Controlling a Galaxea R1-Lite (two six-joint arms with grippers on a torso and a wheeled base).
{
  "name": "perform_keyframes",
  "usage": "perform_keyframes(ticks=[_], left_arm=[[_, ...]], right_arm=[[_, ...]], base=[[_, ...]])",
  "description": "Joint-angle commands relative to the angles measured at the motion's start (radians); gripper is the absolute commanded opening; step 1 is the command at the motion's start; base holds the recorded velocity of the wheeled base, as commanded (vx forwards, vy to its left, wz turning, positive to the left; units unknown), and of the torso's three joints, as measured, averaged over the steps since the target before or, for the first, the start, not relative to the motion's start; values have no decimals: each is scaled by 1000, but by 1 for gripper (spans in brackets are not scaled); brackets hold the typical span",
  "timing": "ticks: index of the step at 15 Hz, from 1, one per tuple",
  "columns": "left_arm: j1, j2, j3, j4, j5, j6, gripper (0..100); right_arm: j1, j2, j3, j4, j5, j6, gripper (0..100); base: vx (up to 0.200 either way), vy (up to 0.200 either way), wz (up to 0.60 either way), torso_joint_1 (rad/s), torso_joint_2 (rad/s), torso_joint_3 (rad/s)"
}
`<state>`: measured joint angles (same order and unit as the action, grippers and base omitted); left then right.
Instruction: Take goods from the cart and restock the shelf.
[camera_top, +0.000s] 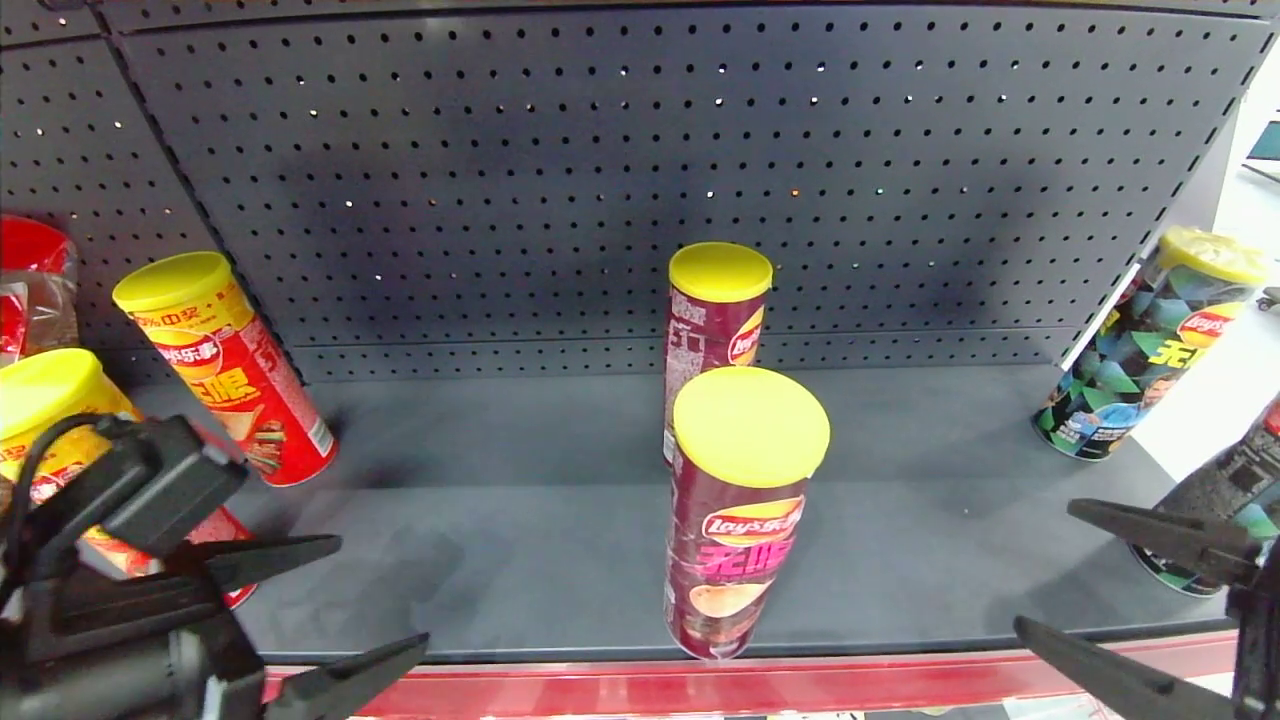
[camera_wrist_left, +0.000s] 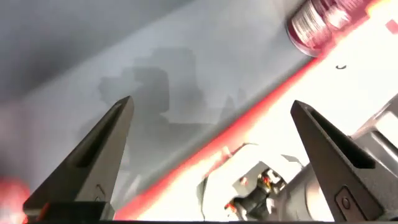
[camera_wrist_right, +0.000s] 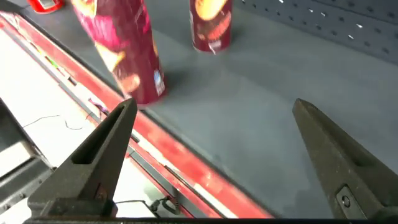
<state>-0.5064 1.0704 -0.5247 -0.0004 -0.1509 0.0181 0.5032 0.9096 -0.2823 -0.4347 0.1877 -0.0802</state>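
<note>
Shelf (camera_top: 520, 540) first: a dark grey deck with a pegboard back (camera_top: 600, 150) at 12 o'clock and a red rail (camera_top: 700, 685) along the front lip at 6 o'clock.

Goods on it are all upright chip cans with yellow lids. The front maroon can (camera_top: 740, 540) stands at roughly 6 o'clock of the deck, close to the red rail. The rear maroon can (camera_top: 715, 310) is right behind it at 12 o'clock, near the pegboard back. Red can (camera_top: 235, 380) is at 9 o'clock, with a second red can (camera_top: 50, 400) nearer me at 8 o'clock. Patterned can (camera_top: 1140, 350) is at 3 o'clock, and another patterned can (camera_top: 1210, 500) is at 4 o'clock, partly behind my right arm.

My left end effector (camera_top: 384, 592) is at 7 o'clock, spread wide, nothing between the fingers, over the front lip. My right end effector (camera_top: 1042, 565) is at 5 o'clock, also spread wide and empty, apart from every can.

Step, as I judge it: between placements. Nothing is carried, and the maroon row is two deep with bare deck on either side.

The next move calls for pulling both arms back without clipping the front maroon can, then turning to the cart and picking another can. Grip it mid-body, because tall cans tip easily. Set it in a bare lane beside the maroon row.
</note>
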Motion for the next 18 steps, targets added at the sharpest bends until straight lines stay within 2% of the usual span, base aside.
perform_keyframes(ticks=[1, 4, 5, 7, 8, 9, 10, 11, 12, 13, 14, 15, 16, 17, 18], left_arm=[[8, -330, -6, 221, 59, 0, 100], [23, -592, -6, 482, 194, -10, 100], [65, -665, -8, 557, 218, -27, 100], [218, -761, -15, 672, 220, -56, 100], [345, -810, -12, 740, 217, -60, 100], [399, -866, 8, 755, 198, -61, 100], [401, -932, 51, 751, 192, -55, 100], [401, -939, 54, 751, 192, -53, 100], [397, -977, 95, 720, 201, -47, 100], [397, -977, 134, 628, 198, -47, 100], [397, -977, 219, 488, 197, -46, 100], [397, -977, 219, 488, 197, -46, 100], [397, -977, 445, 134, 203, -44, 100], [397, -977, 503, -9, 198, -43, 100], [397, -977, 515, -26, 197, -47, 100]], right_arm=[[1, -242, 57, 128, -45, -9, 100], [-25, -492, -67, 537, -128, -4, 100], [-51, -555, -97, 640, -174, 2, 100], [-106, -635, -103, 706, -240, 25, 100], [-176, -647, -93, 708, -278, 43, 100], [-249, -647, -86, 708, -280, 54, 100], [-298, -660, -74, 708, -277, 54, 100], [-301, -663, -72, 708, -277, 54, 100], [-318, -736, -15, 708, -287, 54, 100], [-324, -793, 23, 708, -295, 53, 100], [-331, -811, 72, 695, -326, 56, 100], [-331, -811, 72, 695, -326, 56, 100], [-331, -810, 134, 671, -389, 59, 100], [-330, -810, 167, 643, -381, 73, 100], [-330, -810, 172, 620, -321, 96, 100]], base=[[0, 0, 0, 0, 0, 0], [0, 0, 0, 0, 0, 0], [0, 0, 0, 0, 0, 0], [0, 0, 0, 0, 0, 0], [0, 0, 0, 0, 0, 0], [0, 0, 0, 0, 0, 0], [0, 0, 0, 0, 0, 0], [0, 0, 0, 0, 0, 0], [0, 0, 0, 0, 0, 0], [0, 0, 0, 0, 0, 0], [0, 0, 0, 0, 0, 0], [0, 0, 0, 0, 0, 0], [0, 0, 0, 0, 0, 0], [0, 0, 0, 0, 0, 0], [0, 0, 0, 0, 0, 0]])
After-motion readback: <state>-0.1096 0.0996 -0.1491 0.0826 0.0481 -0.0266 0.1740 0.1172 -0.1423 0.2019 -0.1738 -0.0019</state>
